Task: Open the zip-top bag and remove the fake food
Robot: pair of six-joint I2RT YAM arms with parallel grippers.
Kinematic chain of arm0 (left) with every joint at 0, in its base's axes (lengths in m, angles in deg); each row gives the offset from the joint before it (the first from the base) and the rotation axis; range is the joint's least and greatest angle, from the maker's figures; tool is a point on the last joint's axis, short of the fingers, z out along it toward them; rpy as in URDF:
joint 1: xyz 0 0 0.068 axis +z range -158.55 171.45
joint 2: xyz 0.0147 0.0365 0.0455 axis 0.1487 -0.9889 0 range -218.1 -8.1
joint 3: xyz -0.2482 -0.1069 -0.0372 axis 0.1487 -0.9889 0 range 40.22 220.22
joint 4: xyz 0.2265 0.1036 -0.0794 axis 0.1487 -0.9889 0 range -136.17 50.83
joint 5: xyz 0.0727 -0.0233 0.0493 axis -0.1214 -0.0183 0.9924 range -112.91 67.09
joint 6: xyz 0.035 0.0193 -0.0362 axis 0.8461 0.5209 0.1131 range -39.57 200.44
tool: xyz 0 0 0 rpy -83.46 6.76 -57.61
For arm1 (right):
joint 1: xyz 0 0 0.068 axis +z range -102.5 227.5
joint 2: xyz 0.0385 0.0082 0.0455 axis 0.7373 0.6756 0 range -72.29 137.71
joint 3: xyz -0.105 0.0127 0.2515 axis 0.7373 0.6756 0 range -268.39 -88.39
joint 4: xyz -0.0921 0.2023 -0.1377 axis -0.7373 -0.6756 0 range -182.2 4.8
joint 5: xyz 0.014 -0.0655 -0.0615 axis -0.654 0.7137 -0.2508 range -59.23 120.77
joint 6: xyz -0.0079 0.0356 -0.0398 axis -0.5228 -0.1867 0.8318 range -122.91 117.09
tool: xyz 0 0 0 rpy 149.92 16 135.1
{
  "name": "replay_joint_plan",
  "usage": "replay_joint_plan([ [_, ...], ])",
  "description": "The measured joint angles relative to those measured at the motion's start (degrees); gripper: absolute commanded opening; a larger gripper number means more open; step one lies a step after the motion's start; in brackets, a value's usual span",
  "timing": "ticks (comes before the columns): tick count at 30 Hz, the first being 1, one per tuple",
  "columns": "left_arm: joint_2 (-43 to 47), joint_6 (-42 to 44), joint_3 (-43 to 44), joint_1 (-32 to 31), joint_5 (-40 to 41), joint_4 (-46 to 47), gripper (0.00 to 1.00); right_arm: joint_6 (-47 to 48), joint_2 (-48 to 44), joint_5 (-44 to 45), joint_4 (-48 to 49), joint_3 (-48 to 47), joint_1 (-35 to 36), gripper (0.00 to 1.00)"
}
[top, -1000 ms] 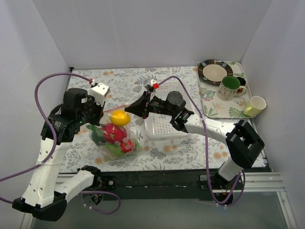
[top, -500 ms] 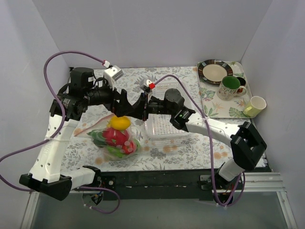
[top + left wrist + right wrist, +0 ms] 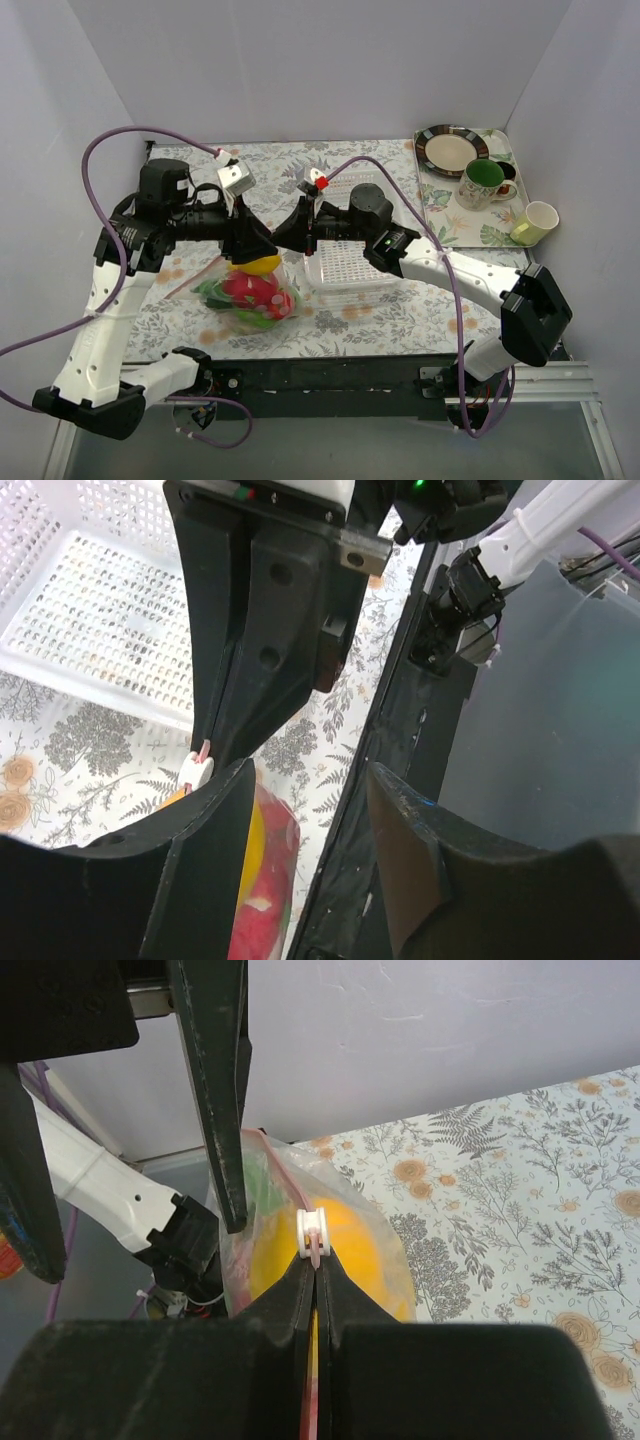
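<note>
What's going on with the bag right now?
The right end effector is shut on the zip-top bag, pinching its pink zip strip at the white slider. The left end effector is open right beside it, gripping nothing. The fake food is inside the bag.

The left hand (image 3: pixel 258 241) has swung across to the right hand (image 3: pixel 284 236) above the zip-top bag (image 3: pixel 255 300).

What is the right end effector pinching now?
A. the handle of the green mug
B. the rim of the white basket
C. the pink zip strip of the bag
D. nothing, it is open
C: in the right wrist view the right end effector is shut on the pink zip strip of the zip-top bag, beside the white slider.
</note>
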Motion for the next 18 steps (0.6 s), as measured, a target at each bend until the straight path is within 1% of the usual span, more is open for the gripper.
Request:
replay_joint_plan([
  [3,0.9,0.6,-1.7,0.0,1.0,0.0,0.53,0.1,-0.2,-0.1,-0.3,0.0,0.0,0.01],
  [6,0.9,1.0,-3.5,0.0,3.1,0.7,0.61,0.0,-0.3,-0.2,-0.4,0.0,0.0,0.01],
  [8,1.0,0.9,-5.3,0.0,4.9,1.5,0.63,0.1,-0.3,0.2,-0.7,0.0,0.0,0.01],
  [9,1.2,1.0,-6.1,-0.1,6.2,2.1,0.7,0.0,-0.3,0.3,-1.0,0.0,-0.3,0.01],
  [11,1.4,0.9,-7.4,0.0,8.1,3.8,0.75,0.0,-0.3,0.7,-1.3,0.0,-0.7,0.01],
  [15,1.1,0.5,-6.9,-0.2,8.9,5.0,0.82,0.0,-0.3,1.5,-1.5,0.0,-1.1,0.01],
  [18,-0.8,0.3,-2.6,-0.2,9.1,6.2,0.84,-0.2,-0.3,1.0,-1.5,0.0,-1.0,0.01],
])
